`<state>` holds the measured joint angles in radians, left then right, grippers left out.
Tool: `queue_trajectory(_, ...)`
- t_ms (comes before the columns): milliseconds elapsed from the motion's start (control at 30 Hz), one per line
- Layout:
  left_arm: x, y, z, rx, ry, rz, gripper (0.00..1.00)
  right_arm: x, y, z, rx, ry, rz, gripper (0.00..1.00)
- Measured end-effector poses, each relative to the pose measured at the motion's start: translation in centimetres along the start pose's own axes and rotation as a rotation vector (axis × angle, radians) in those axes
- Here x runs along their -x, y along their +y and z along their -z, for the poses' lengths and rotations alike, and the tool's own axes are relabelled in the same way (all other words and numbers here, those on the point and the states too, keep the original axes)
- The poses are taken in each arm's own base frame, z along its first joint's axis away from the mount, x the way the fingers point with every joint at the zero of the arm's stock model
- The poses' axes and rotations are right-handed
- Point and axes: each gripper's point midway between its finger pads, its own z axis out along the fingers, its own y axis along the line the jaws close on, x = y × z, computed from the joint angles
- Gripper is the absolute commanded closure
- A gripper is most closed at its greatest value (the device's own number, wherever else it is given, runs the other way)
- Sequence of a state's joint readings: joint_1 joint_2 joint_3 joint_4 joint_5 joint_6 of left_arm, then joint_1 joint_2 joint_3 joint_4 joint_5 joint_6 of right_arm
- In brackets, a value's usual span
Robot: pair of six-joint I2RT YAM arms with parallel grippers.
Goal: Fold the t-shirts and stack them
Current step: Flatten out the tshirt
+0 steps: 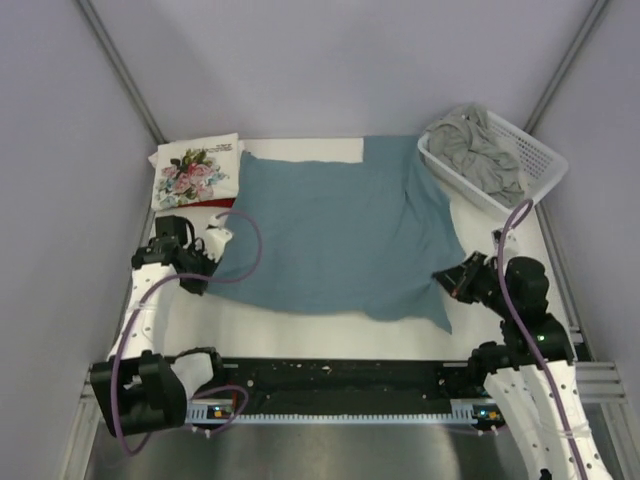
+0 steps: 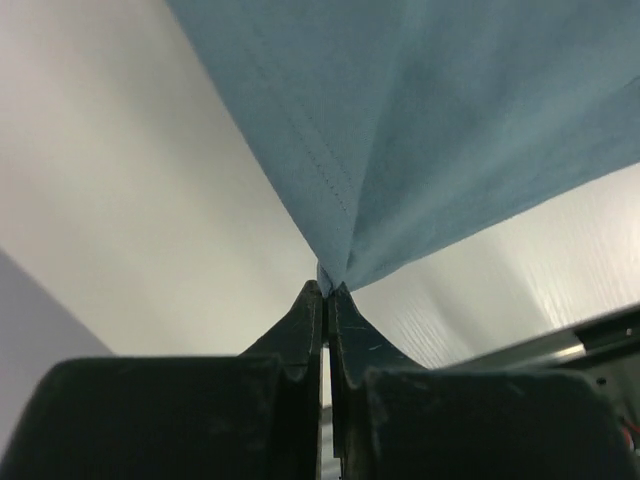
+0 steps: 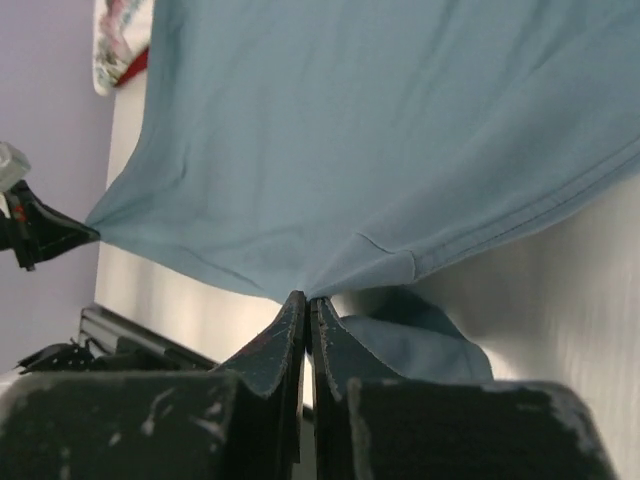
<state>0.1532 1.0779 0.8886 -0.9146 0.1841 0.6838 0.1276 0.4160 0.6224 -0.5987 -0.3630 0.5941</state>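
Left gripper, jaws closed on the lower-left corner of the teal t-shirt. The shirt lies spread across the centre of the frame, reaching toward the top from both tools, its held edge running left to right. Right gripper is clamped likewise on the lower-right corner, probably the shoulder

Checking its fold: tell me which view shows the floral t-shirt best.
The top external view: the floral t-shirt lies folded in the far left corner, its whole print showing. The right wrist view catches only a blurred edge of it at top left; the left wrist view shows none of it.
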Motion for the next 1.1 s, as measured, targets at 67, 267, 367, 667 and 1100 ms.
queue_trajectory(67, -3.4, -1.4, -1.5, -0.052, 0.104, 0.010, 1.00, -2.8, -1.5, -0.3, -0.025, 0.066, -0.087, 1.00)
queue_trajectory(267, -9.5, -2.5, -2.6, -0.093, 0.303, 0.036, 0.93, -7.2, -3.9, -0.1, -0.120, 0.169, -0.257, 1.00)
queue_trajectory(367, -10.2, -2.3, -2.4, -0.085, 0.332, 0.013, 0.85, -7.2, -4.3, 0.1, -0.147, 0.159, -0.276, 1.00)
queue_trajectory(667, -12.8, 0.1, -1.2, 0.023, 0.482, -0.102, 0.56, -7.3, -5.8, 0.5, -0.238, 0.141, -0.285, 1.00)
queue_trajectory(1100, -6.0, -6.8, -0.1, -0.156, 0.184, -0.665, 0.42, -4.4, -8.1, -3.5, -0.353, 0.147, -0.212, 1.00)
